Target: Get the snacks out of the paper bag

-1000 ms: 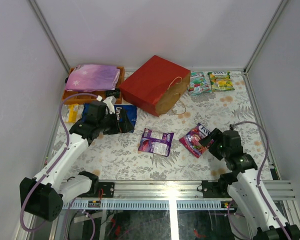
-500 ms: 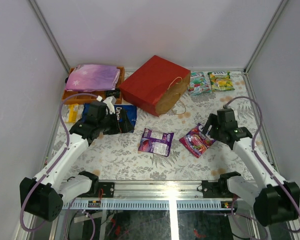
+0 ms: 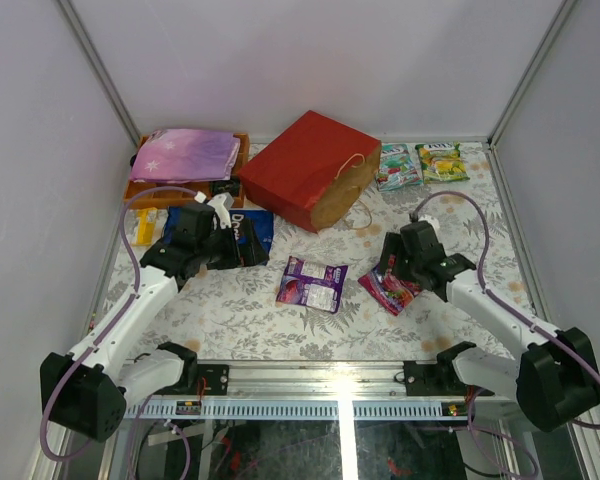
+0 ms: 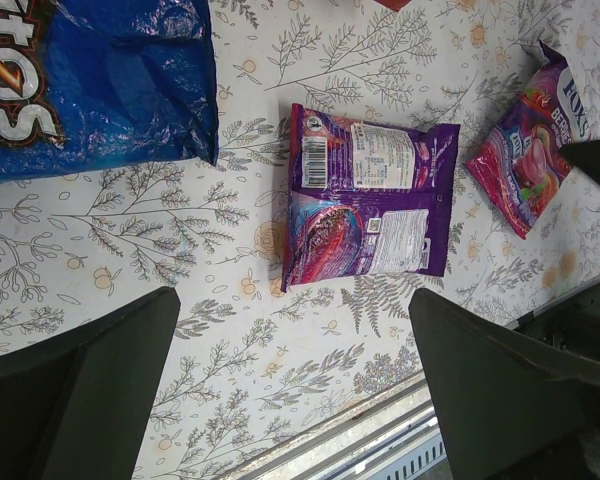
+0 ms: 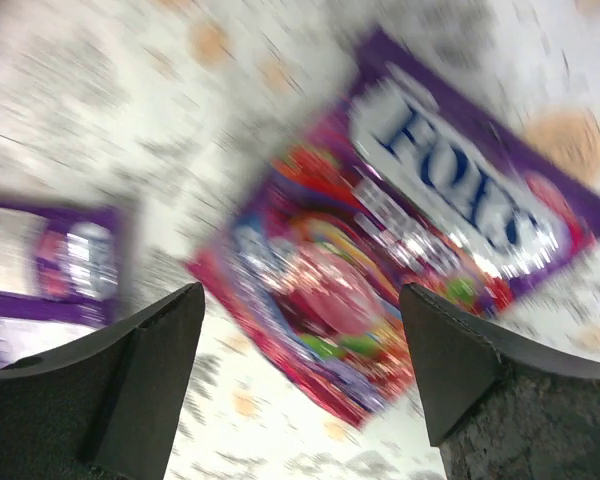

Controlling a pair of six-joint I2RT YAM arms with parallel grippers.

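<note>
- Your right gripper (image 5: 300,385) is spread wide and empty, hanging just above the pink-red packet (image 5: 380,290) (this wrist view is blurred).
- Your left gripper (image 4: 295,390) is wide too, holding nothing, over the table near the Doritos bag (image 4: 90,80) and purple packet (image 4: 365,205).
- The paper bag (image 3: 305,165) lies on its side at the back, mouth toward the right, with green packets (image 3: 398,166) beside it.
- Step, I'd judge: late in emptying. I can't tell if anything is inside.
- Next: reach into the mouth level and avoid the cord handles (image 3: 363,215).
</note>
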